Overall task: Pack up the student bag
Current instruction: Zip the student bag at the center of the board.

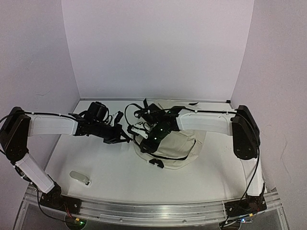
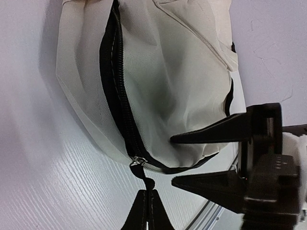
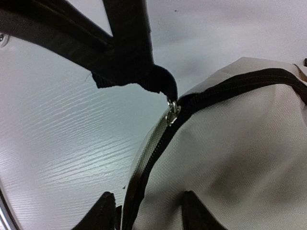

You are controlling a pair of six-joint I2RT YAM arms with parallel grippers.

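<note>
Elbows of both arms stick out to the sides of the table (image 1: 110, 167), and both white forearms run inward, almost level, so the two wrists meet near the middle, toward the back wall (image 1: 153, 52). The left arm rises from its base at the near left corner, leans outward to its elbow, then extends to the right. The right arm mirrors it from the near right corner and extends left over the student bag (image 1: 182, 146).

The student bag, cream fabric with black trim, lies on the table right of centre, partly under the right wrist. A black zipper (image 2: 117, 91) runs along its side.

The left gripper (image 2: 145, 196) sits at the bag's left end with its jaws pressed together on the zipper pull (image 3: 171, 112). In its own wrist view the pull's black tab runs down from the metal part straight into the closed fingertips. The right wrist view shows the same dark fingers converging on the pull from above.

The right gripper (image 3: 148, 196) is tilted down onto the bag with its jaws apart, one finger on each side of the zipper line. In the left wrist view its upper fingertip (image 2: 192, 138) touches the cream fabric, and the lower one sits just beside the bag's edge.

A small pale item (image 1: 79, 177) lies alone on the table near the left arm's base, well apart from the bag.
</note>
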